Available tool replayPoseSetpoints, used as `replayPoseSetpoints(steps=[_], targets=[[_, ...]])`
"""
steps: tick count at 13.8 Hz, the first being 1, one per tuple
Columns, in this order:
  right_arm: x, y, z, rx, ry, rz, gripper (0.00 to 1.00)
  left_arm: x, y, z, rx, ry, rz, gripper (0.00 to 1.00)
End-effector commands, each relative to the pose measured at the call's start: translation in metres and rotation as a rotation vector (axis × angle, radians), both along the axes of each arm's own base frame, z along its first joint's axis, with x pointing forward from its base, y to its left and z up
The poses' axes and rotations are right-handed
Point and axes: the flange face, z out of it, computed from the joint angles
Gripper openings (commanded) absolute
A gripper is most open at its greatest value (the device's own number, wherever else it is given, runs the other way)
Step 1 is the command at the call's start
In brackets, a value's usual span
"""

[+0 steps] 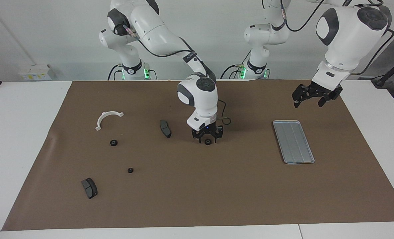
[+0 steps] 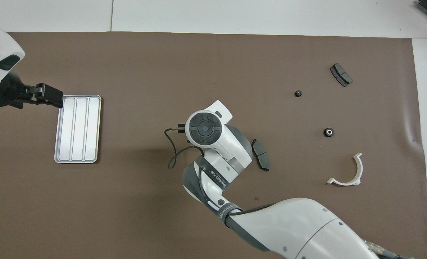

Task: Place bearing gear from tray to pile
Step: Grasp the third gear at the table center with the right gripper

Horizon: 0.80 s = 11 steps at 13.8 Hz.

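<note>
- At the mat's middle, the right gripper (image 1: 207, 139) is down on the brown paper mat (image 1: 197, 192), black fingers straddling a small round black bearing gear (image 1: 208, 142); whether they already pinch it, I cannot tell.
- Ridged silver metal tray (image 1: 293, 141) lies bare toward the left arm's end.
- Left gripper (image 1: 308, 99) waits above the mat beside the tray, jaws spread.
- White half-ring bracket (image 1: 106, 118) and dark curved brake pads (image 1: 165, 128) lie scattered toward the right arm's end.

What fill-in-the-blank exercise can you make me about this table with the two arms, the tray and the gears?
The ___ arm's gripper is down at the bearing gear in the middle of the mat. The left gripper hangs ___ near the tray. Counting that one, ___ small black gears lie on the mat.
Missing words: right; open; three.
</note>
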Motion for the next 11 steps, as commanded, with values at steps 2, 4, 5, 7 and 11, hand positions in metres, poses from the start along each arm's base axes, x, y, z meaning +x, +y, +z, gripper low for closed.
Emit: replayPoseSetpoints(steps=[2,4,5,7,11], targets=[[-0.007,0.002,-0.01,-0.007,-0.01,-0.001,0.62,-0.002,0.003,0.006,-0.013,-0.007,0.006,1.0],[-0.01,0.003,-0.011,-0.016,0.001,-0.001,0.41,-0.004,0.004,0.011,-0.014,-0.015,0.009,1.0],[-0.011,0.004,-0.011,-0.022,0.007,-0.008,0.29,-0.005,0.004,0.013,-0.014,-0.018,0.009,1.0],[-0.01,0.005,-0.009,-0.022,0.005,-0.011,0.11,-0.007,0.004,0.014,-0.014,-0.019,0.009,1.0],[0.0,-0.004,0.002,-0.016,-0.012,-0.038,0.0,-0.007,0.004,0.015,-0.014,-0.018,0.009,1.0]])
